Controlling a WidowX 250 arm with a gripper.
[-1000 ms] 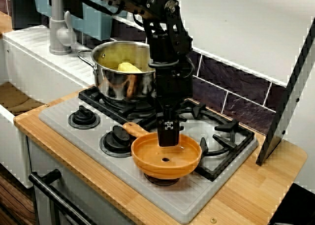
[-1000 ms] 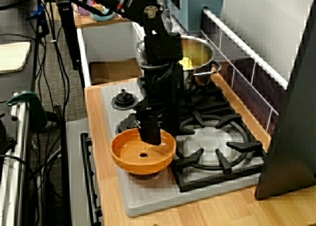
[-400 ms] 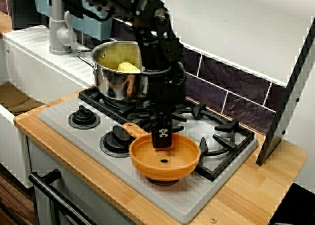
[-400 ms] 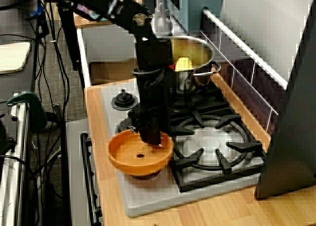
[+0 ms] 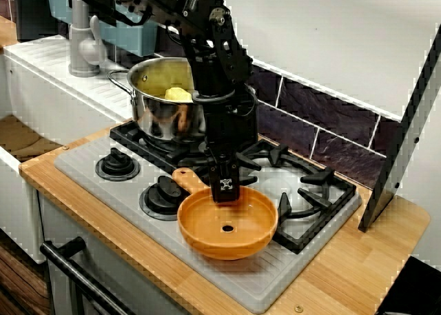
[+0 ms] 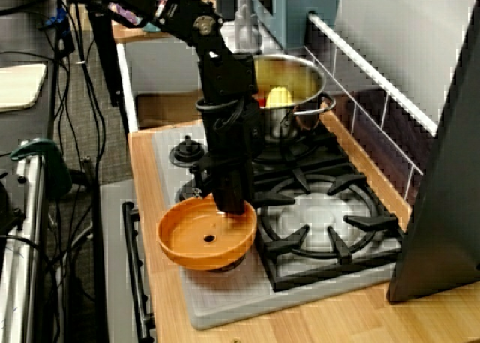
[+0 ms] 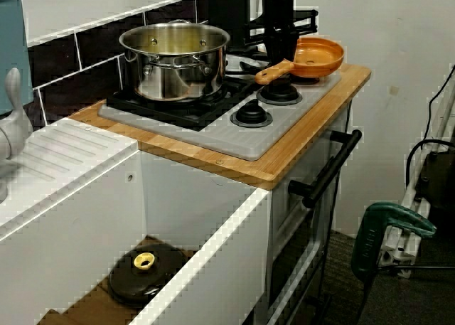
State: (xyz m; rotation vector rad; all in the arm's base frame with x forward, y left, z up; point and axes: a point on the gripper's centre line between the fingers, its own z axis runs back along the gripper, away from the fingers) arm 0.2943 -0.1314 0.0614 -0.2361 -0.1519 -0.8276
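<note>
Barely sliding toward the front edge now: since a second ago the orange pan (image 5: 207, 225) has drifted only slightly toward the knob side, and the arm has moved slightly with it.

Biggest first. The grey hob (image 5: 79, 162) sits on the wooden counter (image 5: 344, 277). On its back burner stands the steel pot (image 5: 162, 115), upright and well apart from the action, with something yellow (image 5: 177, 94) lying inside it.

The pan is at the front of the hob, beside the black grate. Its handle (image 5: 187, 180) points back toward the nearer knob (image 5: 163, 194). In the view from the sink end the pan (image 7: 318, 57) looks level, and it has not risen, so my read is that it is being slid, not carried.

The gripper (image 5: 225, 191) comes straight down on the pan's far rim, and its fingers look pinched closed on that rim. The view along the counter shows the same clamp (image 6: 229, 202).

The step in hand looks like shifting the pan mid-move. Any further move calls for a firm pinch and a level pan, with the handle kept off that knob.
</note>
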